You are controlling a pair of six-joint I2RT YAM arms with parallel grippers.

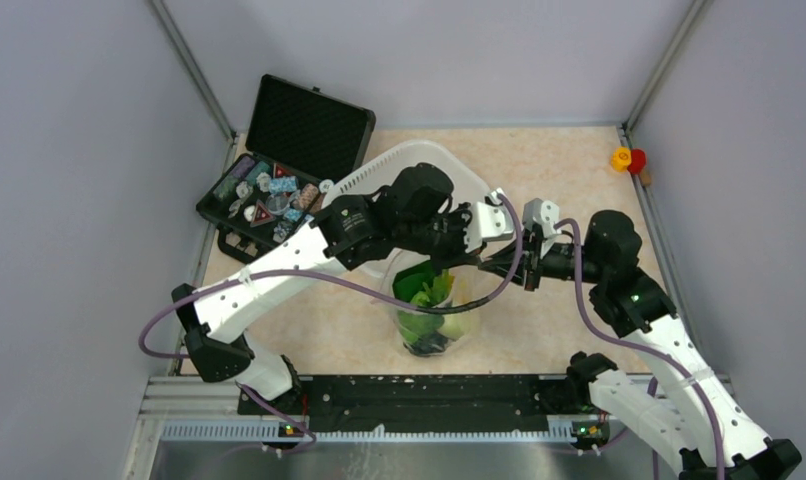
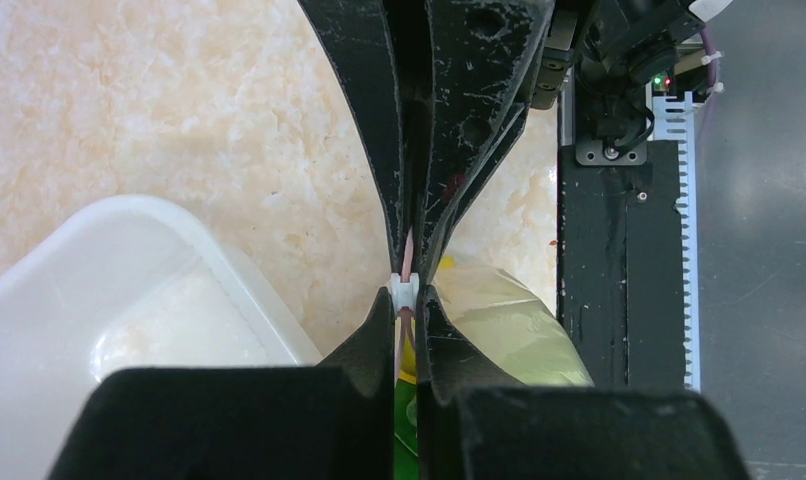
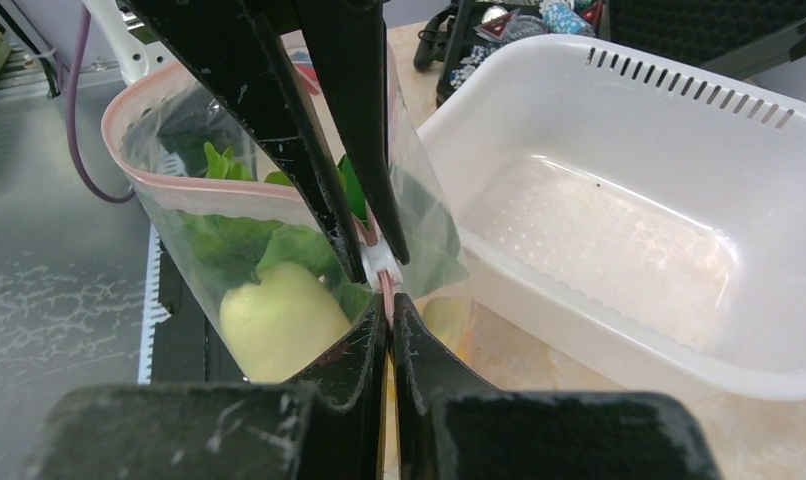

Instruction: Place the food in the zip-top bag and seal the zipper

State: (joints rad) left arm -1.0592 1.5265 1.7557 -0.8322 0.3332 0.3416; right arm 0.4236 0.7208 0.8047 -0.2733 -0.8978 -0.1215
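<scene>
The zip-top bag [image 1: 434, 315] stands upright at the table's middle front, holding green bok choy [image 1: 426, 290], a pale yellow pepper [image 3: 279, 320] and dark grapes [image 1: 431, 345]. Its pinkish-red zipper [image 3: 194, 187] loops open on the near side of the mouth. The white slider [image 3: 379, 258] sits at the strip's right end. My left gripper [image 2: 407, 302] reaches over the tub and is shut on the zipper, its tips at the slider [image 2: 406, 291]. My right gripper [image 3: 387, 302] is shut on the zipper strip just beyond the slider, tip to tip with the left one.
The white tub [image 1: 379, 175] stands empty right behind the bag; it also shows in the right wrist view [image 3: 679, 250]. An open black case [image 1: 279, 180] of trinkets lies at the back left. A small red and yellow item [image 1: 627, 158] sits at the back right corner.
</scene>
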